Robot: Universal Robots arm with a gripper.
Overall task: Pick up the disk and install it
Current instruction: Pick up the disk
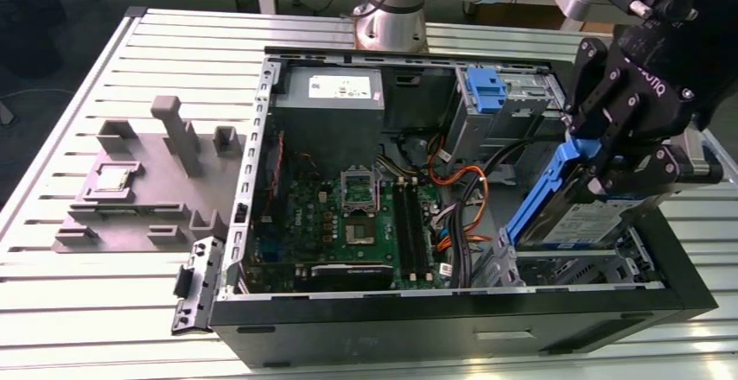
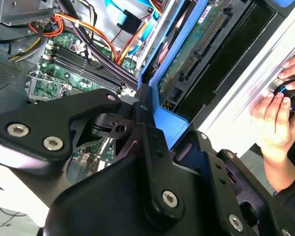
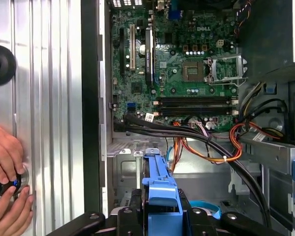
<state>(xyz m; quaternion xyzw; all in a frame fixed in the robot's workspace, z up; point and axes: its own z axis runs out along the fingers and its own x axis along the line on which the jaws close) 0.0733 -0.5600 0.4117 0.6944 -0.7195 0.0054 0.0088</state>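
The disk (image 1: pixel 573 218) is a silver drive with a white-and-blue label in a blue plastic carrier. It hangs tilted, steeply on edge, over the drive bay at the front corner of the open computer case (image 1: pixel 461 311), on the exterior view's right. My gripper (image 1: pixel 611 168) is shut on the carrier's upper end. In the second wrist view the black fingers (image 2: pixel 142 115) clamp the blue carrier (image 2: pixel 169 125), and the drive's circuit-board underside (image 2: pixel 196 44) faces the camera. The first wrist view has the carrier (image 3: pixel 160 187) edge-on above the bay floor (image 3: pixel 130 164).
Black and orange cables (image 3: pixel 206 142) run beside the bay. The motherboard (image 1: pixel 346 216) fills the case floor, with a grey power supply (image 1: pixel 334 95) and another blue bracket (image 1: pixel 490 95) at the back. A grey fixture (image 1: pixel 150 181) sits on the slatted table. A person's hands (image 2: pixel 278 113) hold a black knob.
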